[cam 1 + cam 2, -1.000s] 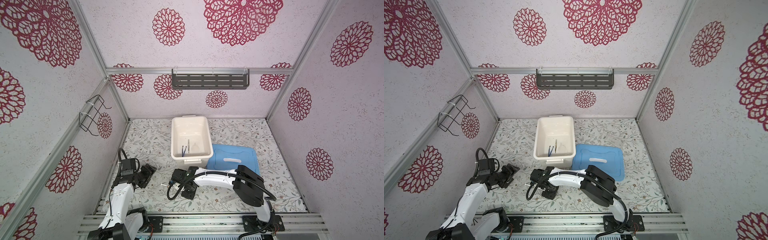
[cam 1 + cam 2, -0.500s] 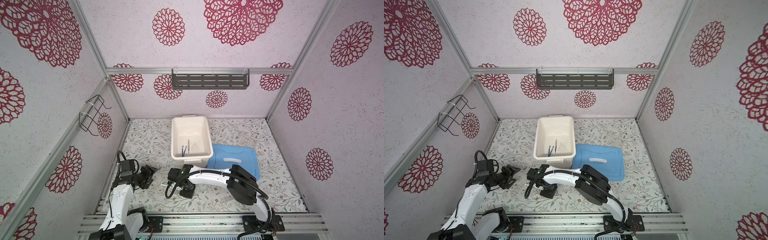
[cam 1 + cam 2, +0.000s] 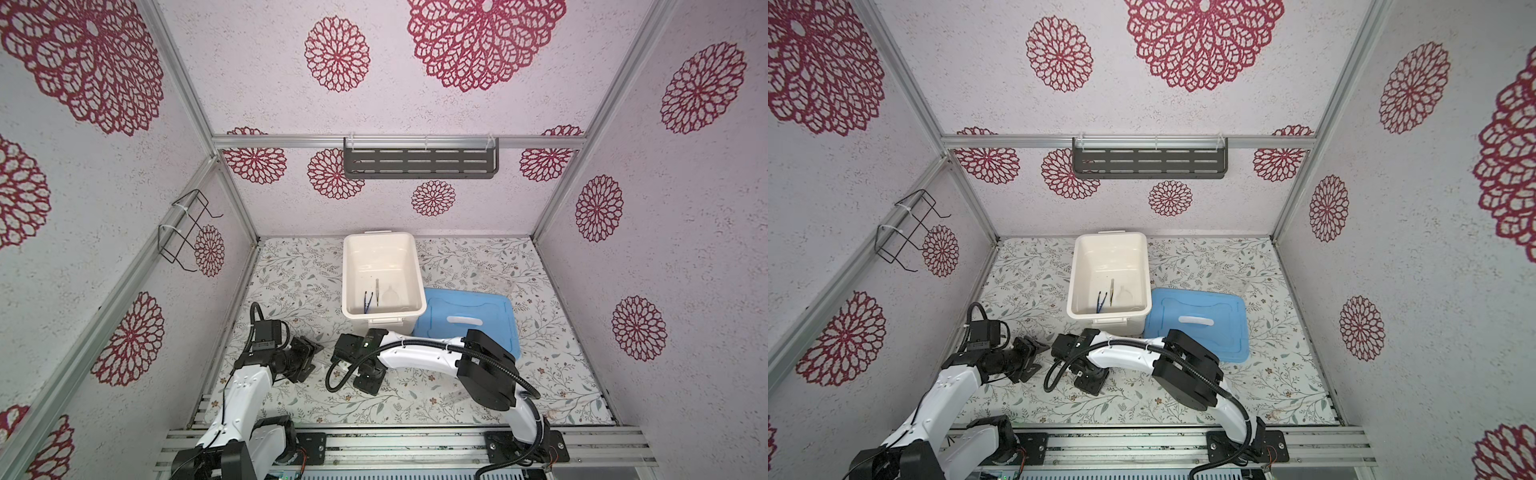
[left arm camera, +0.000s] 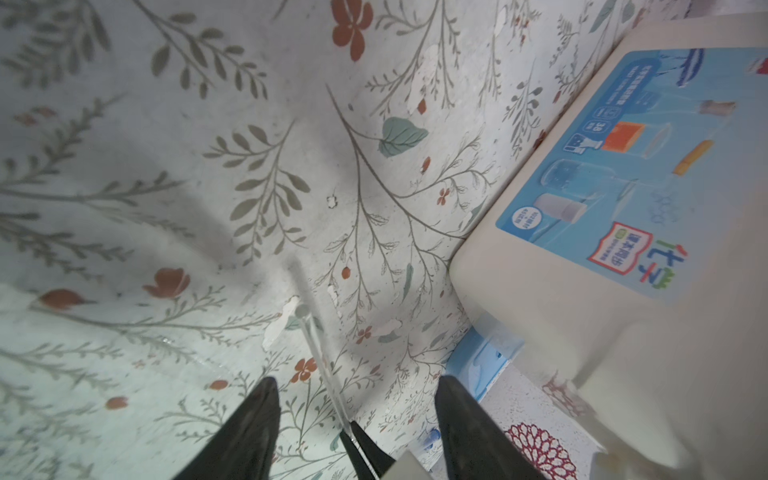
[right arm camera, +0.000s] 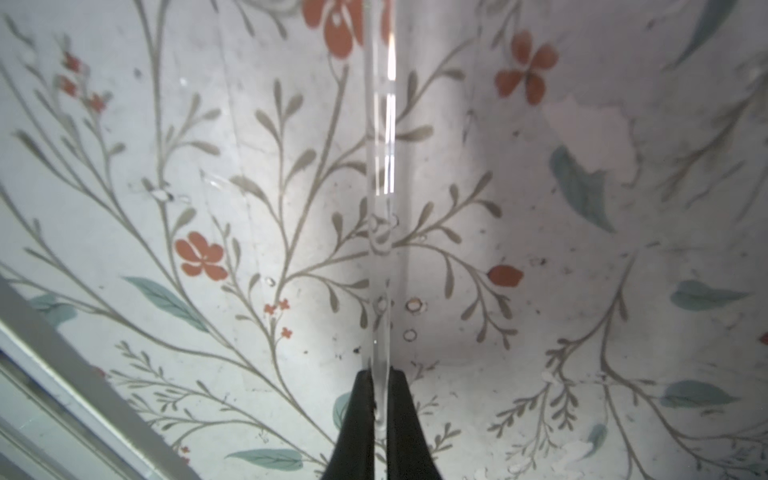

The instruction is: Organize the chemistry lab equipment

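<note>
Pinches the clear stick (image 5: pixel 380 166) tight in the right end effector (image 5: pixel 380 399), low by the table (image 5: pixel 540 249), near the white bin (image 4: pixel 519 282); holds the left end effector (image 4: pixel 358 380) partly open, empty, beside it.

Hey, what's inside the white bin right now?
The white bin holds dark-blue tweezers, a thin pale stick and a faint clear cup. Its near wall hides the floor strip just behind it.
</note>
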Available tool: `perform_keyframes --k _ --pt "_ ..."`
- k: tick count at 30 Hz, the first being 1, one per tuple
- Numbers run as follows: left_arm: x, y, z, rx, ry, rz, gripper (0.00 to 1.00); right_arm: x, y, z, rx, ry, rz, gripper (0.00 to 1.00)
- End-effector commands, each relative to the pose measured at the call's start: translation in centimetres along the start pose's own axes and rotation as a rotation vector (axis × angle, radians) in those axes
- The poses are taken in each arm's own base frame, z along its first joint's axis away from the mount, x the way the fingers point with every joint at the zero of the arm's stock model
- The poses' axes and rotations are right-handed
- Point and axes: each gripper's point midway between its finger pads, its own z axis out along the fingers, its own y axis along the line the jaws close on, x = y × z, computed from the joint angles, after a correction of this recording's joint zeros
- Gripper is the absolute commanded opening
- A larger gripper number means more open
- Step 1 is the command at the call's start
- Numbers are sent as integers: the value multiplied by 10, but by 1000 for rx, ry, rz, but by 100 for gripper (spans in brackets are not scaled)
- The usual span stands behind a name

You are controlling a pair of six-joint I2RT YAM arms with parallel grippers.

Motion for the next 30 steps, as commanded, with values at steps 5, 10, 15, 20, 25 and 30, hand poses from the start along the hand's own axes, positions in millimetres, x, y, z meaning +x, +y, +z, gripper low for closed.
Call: perform_keyframes --k 5,10,15,20,25,30 --pt "-1 4 6 -56 -4 -6 64 -16 2 -19 1 -72 16 2" --pt "-3 6 15 -70 10 -3 64 -21 -1 -19 14 -98 20 2" --pt "-5 15 22 -113 19 -18 64 -27 -1 -21 23 -129 17 2" --pt "-11 14 27 -110 -11 -34 54 -32 -2 -24 40 -159 18 2" --pt "-13 12 29 -113 -23 -30 37 -32 -1 -25 47 -170 13 2" --pt "-14 9 28 -111 -26 -23 11 -32 0 -26 50 -178 13 2"
